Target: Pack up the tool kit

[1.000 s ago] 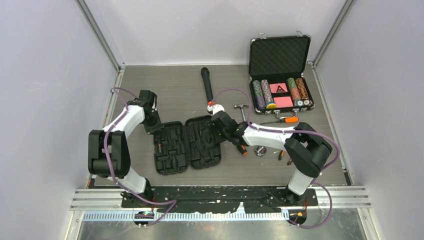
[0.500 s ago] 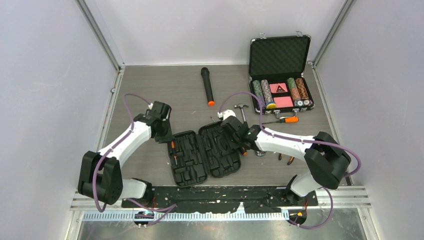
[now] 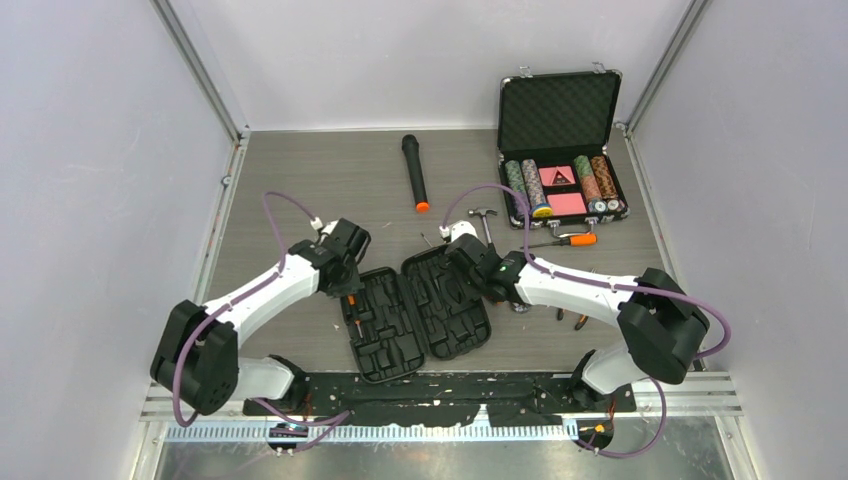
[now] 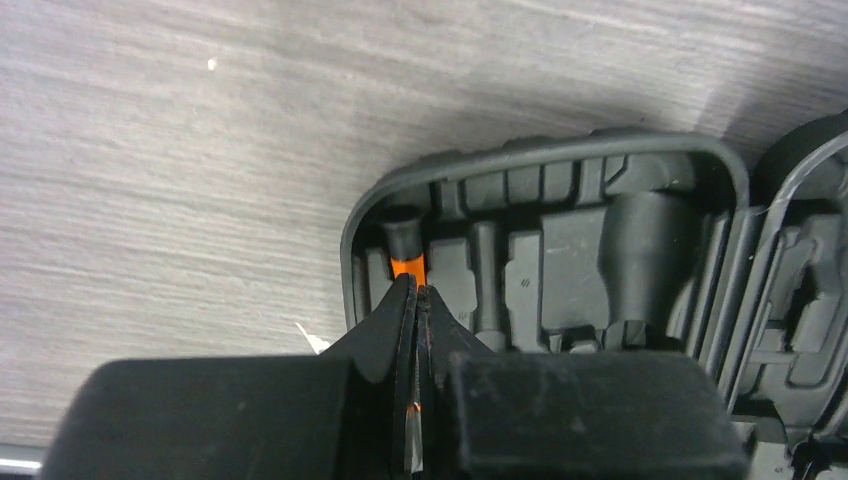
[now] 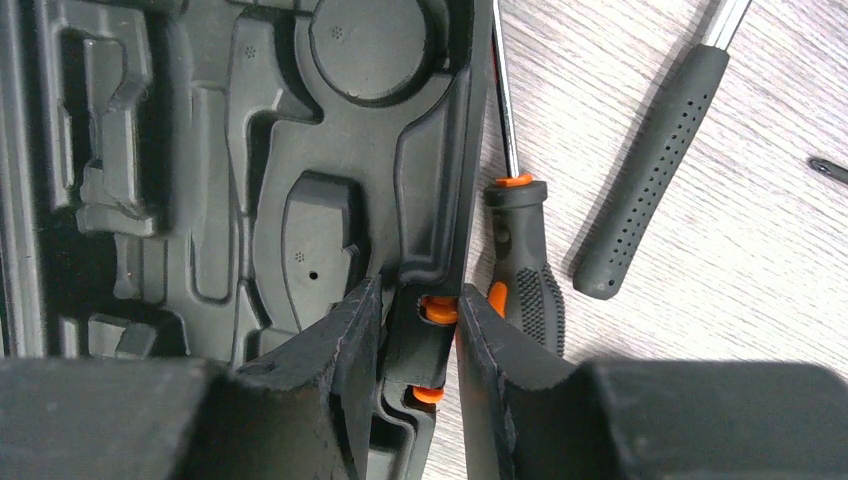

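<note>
The black tool kit case [image 3: 418, 312] lies open and flat at the table's middle. My left gripper [image 3: 349, 284] is at the far corner of its left half. In the left wrist view it [image 4: 415, 292] is shut over the handle of a small orange-black screwdriver [image 4: 405, 266] that lies in a moulded slot of the case [image 4: 560, 240]. My right gripper [image 3: 470, 272] is at the right half's outer edge. In the right wrist view it [image 5: 420, 300] is shut on the case rim [image 5: 432, 230] at the orange latch [image 5: 437, 311].
An orange-black screwdriver [image 5: 520, 270] and the hammer's grey handle [image 5: 655, 150] lie just right of the case. A second screwdriver [image 3: 565, 241], the pliers [image 3: 570, 316], the hammer head [image 3: 483, 213], a black microphone [image 3: 414, 172] and an open poker chip case [image 3: 560, 150] lie further off.
Both arms have moved right and towards the near edge. The open case has slid and turned with them. The right arm now hides the screwdriver by the case in the top view.
</note>
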Robot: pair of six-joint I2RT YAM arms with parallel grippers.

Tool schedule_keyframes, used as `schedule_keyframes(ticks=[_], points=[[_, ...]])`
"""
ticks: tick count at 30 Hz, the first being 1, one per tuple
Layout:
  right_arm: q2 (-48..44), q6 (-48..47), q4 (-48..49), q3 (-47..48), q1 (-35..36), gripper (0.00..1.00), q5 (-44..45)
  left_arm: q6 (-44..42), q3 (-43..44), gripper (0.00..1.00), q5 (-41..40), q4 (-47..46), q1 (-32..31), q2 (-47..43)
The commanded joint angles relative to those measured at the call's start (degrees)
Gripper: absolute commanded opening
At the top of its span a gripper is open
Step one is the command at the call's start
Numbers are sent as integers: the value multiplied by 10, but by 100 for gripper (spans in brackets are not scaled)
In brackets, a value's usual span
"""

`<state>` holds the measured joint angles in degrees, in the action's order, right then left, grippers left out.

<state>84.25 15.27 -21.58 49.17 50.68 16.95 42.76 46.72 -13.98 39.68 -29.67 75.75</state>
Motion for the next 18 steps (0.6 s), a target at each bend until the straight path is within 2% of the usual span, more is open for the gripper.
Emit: schedule_keyframes(ticks=[1,6,18], points=[[-15,4,-3,7,6,28,13,90,-27,2,-40,-7,-27,-36],[-16,6,-1,7,6,28,10,128,-44,0,-48,-10,-35,-49],[-22,9,-3,10,6,27,6,155,-67,0,1,-14,-37,4]])
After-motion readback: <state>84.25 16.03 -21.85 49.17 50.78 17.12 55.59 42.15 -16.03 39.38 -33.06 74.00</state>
